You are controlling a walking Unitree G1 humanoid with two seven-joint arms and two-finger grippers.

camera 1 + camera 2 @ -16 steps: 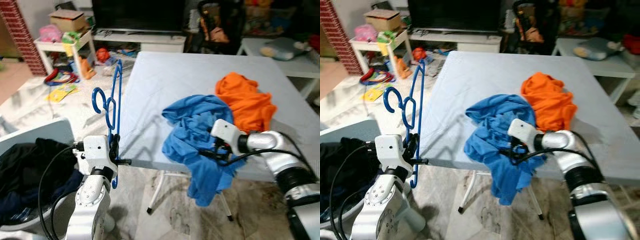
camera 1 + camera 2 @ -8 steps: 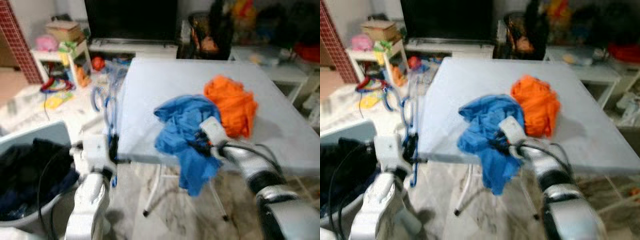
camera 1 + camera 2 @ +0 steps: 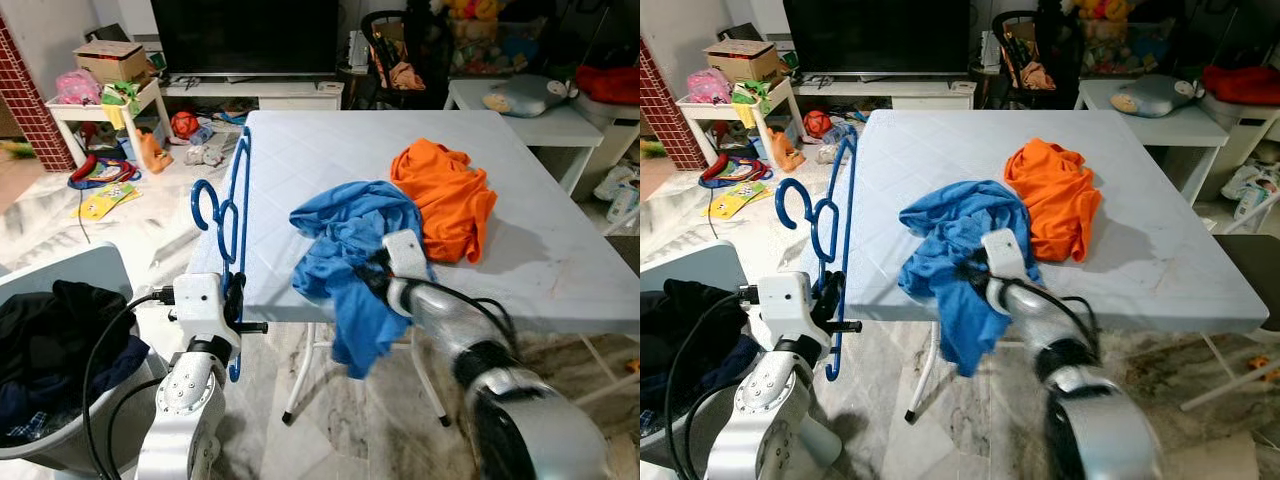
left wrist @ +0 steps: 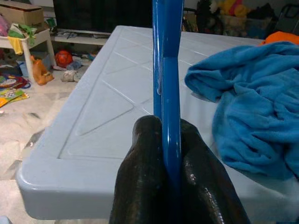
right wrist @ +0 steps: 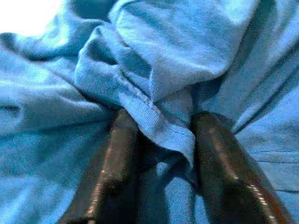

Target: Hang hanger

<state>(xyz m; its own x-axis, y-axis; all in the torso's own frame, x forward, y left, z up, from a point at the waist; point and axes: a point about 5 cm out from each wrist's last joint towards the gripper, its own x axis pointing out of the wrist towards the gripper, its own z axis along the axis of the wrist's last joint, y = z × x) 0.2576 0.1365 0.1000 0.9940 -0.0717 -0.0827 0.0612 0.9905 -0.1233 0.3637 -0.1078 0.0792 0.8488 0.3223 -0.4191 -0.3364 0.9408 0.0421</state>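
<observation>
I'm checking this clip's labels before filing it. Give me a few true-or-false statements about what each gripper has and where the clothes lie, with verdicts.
1. The left gripper is shut on the blue hanger. True.
2. The right gripper has a fold of the blue shirt between its fingers. True.
3. The orange shirt hangs off the table's front edge. False: it lies wholly on the white table; the blue shirt is the one draped over the front edge.
4. The blue hanger lies flat on the table. False: it is held upright beside the table's left edge.
5. Dark clothes sit in the grey basket at the robot's left. True.
</observation>
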